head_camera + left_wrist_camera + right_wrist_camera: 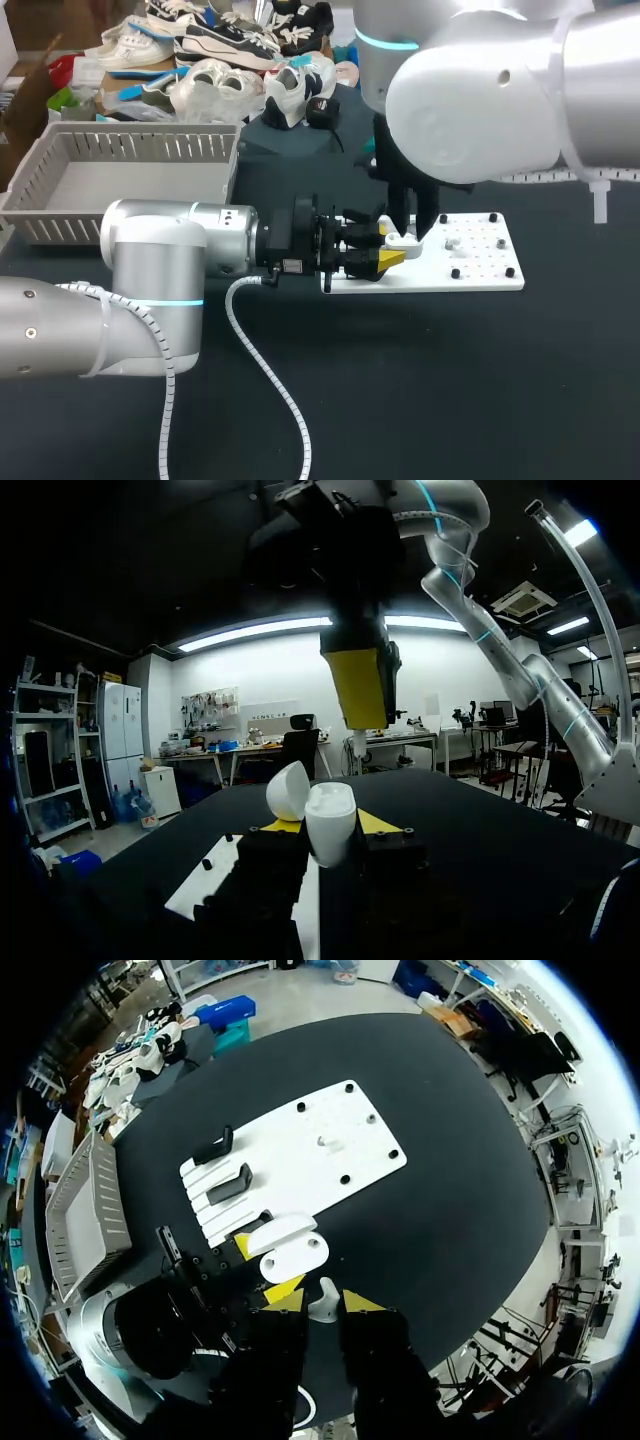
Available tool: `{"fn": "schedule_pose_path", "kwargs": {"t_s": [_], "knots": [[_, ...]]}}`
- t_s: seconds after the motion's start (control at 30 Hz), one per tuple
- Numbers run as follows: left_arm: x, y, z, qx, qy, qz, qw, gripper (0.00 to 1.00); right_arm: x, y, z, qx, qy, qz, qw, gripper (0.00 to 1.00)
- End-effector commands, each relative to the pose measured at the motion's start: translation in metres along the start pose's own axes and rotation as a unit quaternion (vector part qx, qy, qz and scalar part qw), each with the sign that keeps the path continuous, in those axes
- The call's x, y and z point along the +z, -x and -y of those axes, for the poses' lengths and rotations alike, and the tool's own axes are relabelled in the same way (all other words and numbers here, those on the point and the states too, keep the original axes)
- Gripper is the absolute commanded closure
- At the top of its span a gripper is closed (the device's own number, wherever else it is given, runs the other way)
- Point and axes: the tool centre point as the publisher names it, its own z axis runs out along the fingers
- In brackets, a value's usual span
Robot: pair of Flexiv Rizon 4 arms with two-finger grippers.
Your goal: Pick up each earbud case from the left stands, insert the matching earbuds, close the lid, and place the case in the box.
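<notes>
The white earbud case (330, 825), lid tipped open, is clamped in the left jaws over the left end of the white stand board (480, 272). Directly above it, the right jaws pinch a white earbud (322, 1301). Two black pieces (232, 1185) sit on the board's slotted end, just beside the left jaws. Bare dark worktop (450, 400) spreads in front and to the right. The grey box (120, 175) stands far left, well apart. A ribbed white cable (262, 370) trails from the left arm (150, 260).
</notes>
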Motion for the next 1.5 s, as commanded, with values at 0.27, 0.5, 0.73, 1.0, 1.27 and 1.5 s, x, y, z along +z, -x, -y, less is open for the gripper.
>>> {"fn": "schedule_pose_path", "kwargs": {"t_s": [0.27,0.5,0.73,1.0,1.27,1.5], "knots": [[0.000,-0.001,-0.001,0.000,0.000,0.001,1.000,1.00,0.001,0.008,-0.003,0.035,0.011,-0.005,0.999,1.00],[0.000,-0.001,-0.001,0.000,0.000,0.001,1.000,1.00,0.003,0.010,-0.008,0.037,0.013,-0.010,0.999,1.00],[0.000,-0.001,-0.001,0.000,0.000,0.001,1.000,1.00,0.006,0.012,-0.012,0.024,0.012,-0.010,1.000,1.00],[0.000,-0.001,-0.001,0.000,0.000,0.001,1.000,1.00,0.012,0.014,-0.013,0.023,0.016,-0.013,1.000,1.00],[0.000,-0.001,-0.001,0.000,0.000,0.001,1.000,1.00,0.014,0.017,-0.011,0.024,0.019,-0.015,0.999,1.00],[0.000,-0.001,-0.001,0.000,0.000,0.001,1.000,1.00,0.016,0.018,-0.010,0.021,0.019,-0.016,0.999,1.00]]}}
